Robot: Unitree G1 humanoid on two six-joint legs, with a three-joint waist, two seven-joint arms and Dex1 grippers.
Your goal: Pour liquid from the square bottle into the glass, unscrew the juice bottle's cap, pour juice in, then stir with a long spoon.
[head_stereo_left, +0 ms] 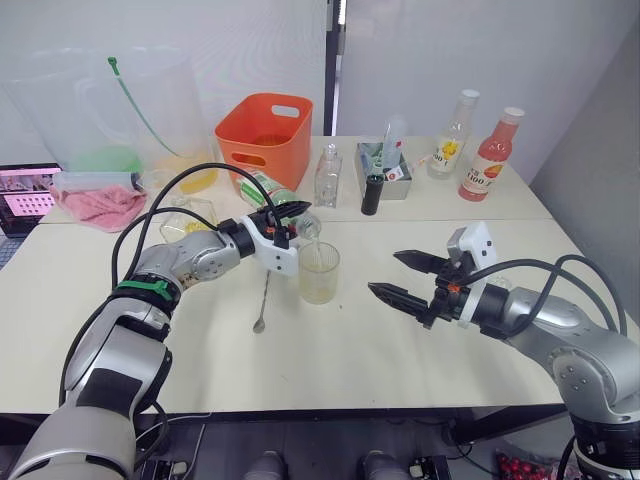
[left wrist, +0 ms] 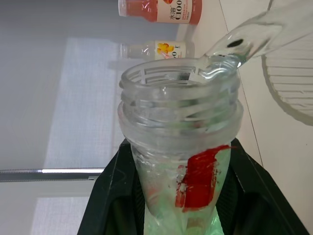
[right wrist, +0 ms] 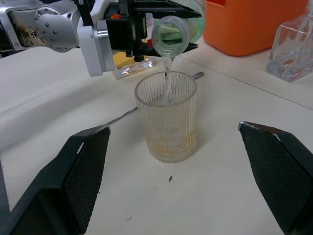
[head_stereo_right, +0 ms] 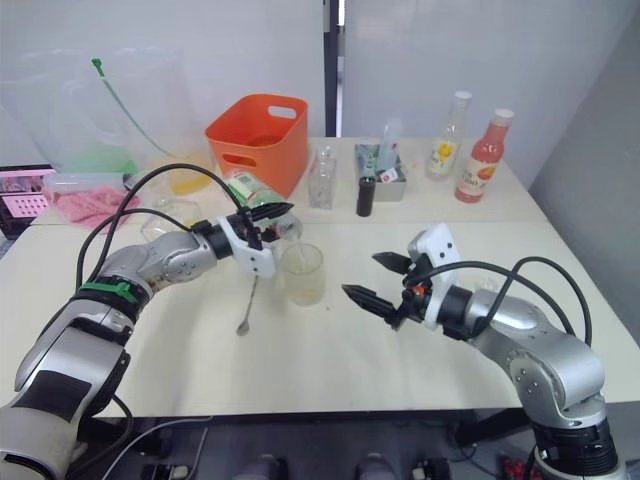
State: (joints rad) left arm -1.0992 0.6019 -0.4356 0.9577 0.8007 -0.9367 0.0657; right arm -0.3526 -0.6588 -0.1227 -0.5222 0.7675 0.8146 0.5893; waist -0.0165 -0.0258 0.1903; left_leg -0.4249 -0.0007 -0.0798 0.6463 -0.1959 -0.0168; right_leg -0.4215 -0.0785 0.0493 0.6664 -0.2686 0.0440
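Tabletop: left jaws (head_stereo_left: pixel 287 218) clamp juice bottle (head_stereo_left: pixel 262 188) pouring; right jaws (head_stereo_left: pixel 408 277) wide, empty.

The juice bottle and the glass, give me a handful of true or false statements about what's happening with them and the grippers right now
1. The left gripper holds the juice bottle tipped over the glass. True.
2. The juice bottle has its cap on. False: its neck is open and liquid is streaming into the glass.
3. The right gripper is clamped around the glass. False: it is open, off to the side of the glass and touching nothing.
4. The long spoon lies on the table beside the glass. True.
5. The glass is filled to the brim. False: liquid sits only in its lower part.
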